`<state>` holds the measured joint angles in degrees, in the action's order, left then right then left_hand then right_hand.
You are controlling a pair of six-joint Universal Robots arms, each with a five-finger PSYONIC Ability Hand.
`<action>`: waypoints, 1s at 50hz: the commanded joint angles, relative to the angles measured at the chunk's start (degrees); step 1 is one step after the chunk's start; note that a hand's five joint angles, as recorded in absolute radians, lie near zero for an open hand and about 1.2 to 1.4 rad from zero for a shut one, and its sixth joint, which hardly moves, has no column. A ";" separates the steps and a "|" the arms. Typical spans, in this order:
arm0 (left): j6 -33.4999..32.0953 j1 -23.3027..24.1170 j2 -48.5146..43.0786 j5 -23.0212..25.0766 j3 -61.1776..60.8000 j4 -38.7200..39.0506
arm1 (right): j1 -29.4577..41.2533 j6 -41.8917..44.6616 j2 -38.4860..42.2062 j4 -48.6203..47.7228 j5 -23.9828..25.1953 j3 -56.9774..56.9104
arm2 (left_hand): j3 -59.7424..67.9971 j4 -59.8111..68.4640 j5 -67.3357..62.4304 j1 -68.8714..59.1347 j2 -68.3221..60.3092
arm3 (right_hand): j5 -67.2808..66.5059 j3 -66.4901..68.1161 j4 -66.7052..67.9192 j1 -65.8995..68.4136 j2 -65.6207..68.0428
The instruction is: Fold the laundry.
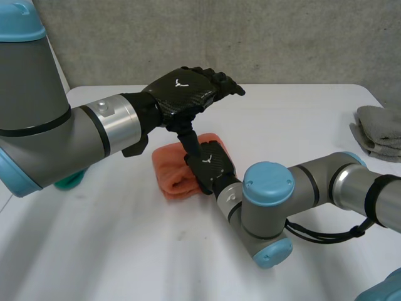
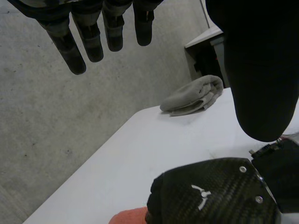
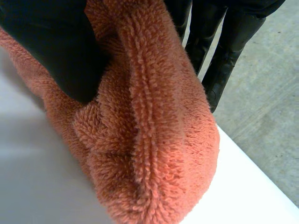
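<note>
We see the orange towel (image 1: 178, 169) lying as a folded bundle near the middle of the white table (image 1: 113, 238). The right hand (image 1: 212, 164) is at the side of the bundle nearest its own arm. In the right wrist view the grip is plain: the thumb of the right hand (image 3: 51, 46) presses into one face of the orange towel (image 3: 154, 140) and the fingers (image 3: 224, 51) lie against the other, so a thick fold of cloth is pinched between them, lifted a little off the table (image 3: 28, 182). The left hand (image 1: 188, 91) hovers above the bundle's far edge, holding nothing. Its fingers (image 2: 77, 37) are straight and spread in its own wrist view, with the back of the right hand (image 2: 210, 196) below its palm. Whether its thumb touches the right hand we cannot tell. A grey towel (image 1: 379, 128), folded, rests well apart at the table's right edge.
</note>
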<state>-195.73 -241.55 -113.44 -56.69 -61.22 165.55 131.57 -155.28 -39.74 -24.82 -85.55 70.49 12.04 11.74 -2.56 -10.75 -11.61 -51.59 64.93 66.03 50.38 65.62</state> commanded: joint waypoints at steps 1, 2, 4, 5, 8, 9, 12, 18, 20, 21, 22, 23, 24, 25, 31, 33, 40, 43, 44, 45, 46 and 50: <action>0.00 -0.07 0.50 0.00 0.14 0.03 | -4.47 0.42 -4.12 1.35 0.65 2.28 | -0.15 0.16 0.67 -1.14 -0.28 | -18.41 15.07 13.97 29.62 14.38; 0.08 -0.06 0.50 0.00 0.14 0.12 | -5.70 0.42 -4.64 1.70 0.91 3.06 | -0.15 0.16 0.67 -1.14 -0.28 | -18.41 15.07 13.97 29.62 14.38; 0.00 -0.06 0.50 0.00 0.22 0.12 | -9.74 1.03 -5.96 2.84 2.40 5.35 | -0.15 0.16 0.67 -1.14 -0.28 | -18.41 15.07 13.97 29.62 14.38; 0.00 -0.06 0.50 0.00 0.14 0.12 | -11.32 1.73 -6.58 3.19 3.19 6.14 | -0.15 0.16 0.67 -1.14 -0.28 | -18.41 15.07 13.97 29.62 14.38; 0.00 -0.07 0.50 0.00 0.05 0.03 | -18.00 6.03 -9.91 2.93 8.45 10.36 | -0.15 0.16 0.67 -1.14 -0.28 | -18.41 15.07 13.97 29.62 14.38; 0.00 -0.15 0.50 0.00 -0.04 0.03 | -19.50 7.43 -10.79 3.02 10.12 11.24 | -0.15 0.16 0.67 -1.14 -0.28 | -18.41 15.07 13.97 29.62 14.38; 0.00 -0.24 0.50 0.00 -0.56 -0.06 | -25.47 13.50 -12.99 3.64 17.33 13.79 | -0.15 0.16 0.67 -1.14 -0.28 | -18.41 15.07 13.97 29.62 14.38; 0.00 -0.33 0.50 0.00 -2.06 0.03 | -34.70 24.04 -13.96 6.79 28.84 13.19 | -0.32 -0.01 0.84 -0.98 -0.11 | -18.41 15.07 13.97 29.62 14.38; 0.00 -0.33 0.50 0.00 -2.50 0.03 | -36.03 25.11 -13.79 8.11 30.44 11.26 | -0.32 -0.01 0.84 -0.98 -0.11 | -18.41 15.07 13.97 29.62 14.38; 0.00 -0.42 0.50 0.00 -2.59 0.03 | -36.65 25.11 -13.62 8.81 30.96 9.94 | -0.32 -0.01 0.84 -0.98 -0.11 | -18.41 15.07 13.97 29.62 14.38; -0.09 -0.42 0.50 0.00 -2.76 0.03 | -37.61 24.59 -13.18 10.13 31.14 7.06 | -0.32 -0.01 0.84 -0.98 -0.11 | -18.41 15.07 13.97 29.62 14.38; 0.00 -0.68 0.50 0.00 -2.94 0.03 | -38.05 24.06 -13.00 10.49 31.06 5.46 | -0.32 -0.01 0.84 -0.98 -0.11 | -18.41 15.07 13.97 29.62 14.38; 0.00 -0.85 0.50 0.00 -2.94 0.03 | -38.49 23.28 -12.74 10.75 30.97 3.88 | -0.15 0.16 0.67 -1.14 -0.28 | -18.41 15.07 13.97 29.62 14.38; 0.00 -1.03 0.50 0.00 -3.03 0.03 | -38.85 22.14 -12.39 10.93 30.80 2.12 | -0.31 -0.01 0.83 -0.98 -0.12 | -18.41 15.07 13.97 29.62 14.38; -0.09 -1.12 0.59 0.09 -3.03 0.12 | -41.40 7.82 -8.79 10.76 25.97 -16.24 | -0.32 -0.01 0.84 -0.98 -0.11 | -18.41 15.07 13.97 29.62 14.38; -0.09 -1.03 0.59 0.00 -3.03 0.12 | -41.84 4.30 -7.38 10.49 24.91 -21.25 | -0.32 -0.01 0.84 -0.98 -0.11 | -18.41 15.07 13.97 29.62 14.38; 0.08 -0.86 0.76 0.00 -2.94 0.12 | -45.79 -2.66 1.49 9.44 24.03 -43.05 | -0.48 -0.18 1.00 -0.81 0.05 | -18.41 15.07 13.97 29.62 14.38; 0.08 -0.77 0.94 0.00 -2.85 0.21 | -47.90 -3.19 4.40 9.17 24.55 -47.28 | -0.48 -0.18 1.00 -0.81 0.05 | -18.41 15.07 13.97 29.62 14.38; 0.08 -0.68 1.02 0.00 -2.77 0.21 | -48.51 -3.19 4.84 9.17 24.73 -47.29 | -0.48 -0.18 1.00 -0.81 0.05 | -18.41 15.07 13.97 29.62 14.38; 0.08 -0.68 1.02 0.00 -2.76 0.21 | -49.13 -3.10 5.28 9.09 25.08 -47.03 | -0.48 -0.18 1.00 -0.81 0.05 | -18.41 15.07 13.97 29.62 14.38; 0.08 -0.68 1.11 0.00 -2.76 0.21 | -50.53 -3.10 6.07 9.09 26.13 -46.07 | -0.48 -0.18 1.00 -0.81 0.05 | -18.41 15.07 13.97 29.62 14.38; 0.08 -0.50 1.11 0.00 -2.76 0.21 | -53.87 -2.84 7.74 9.17 30.26 -41.67 | -0.48 -0.18 1.00 -0.81 0.05 | -18.41 15.07 13.97 29.62 14.38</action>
<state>-195.65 -242.25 -112.44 -56.69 -64.04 165.74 82.61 -158.95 -34.76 -15.69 -60.37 23.78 12.04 11.74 -2.56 -10.75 -11.61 -52.99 66.56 68.18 51.57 66.34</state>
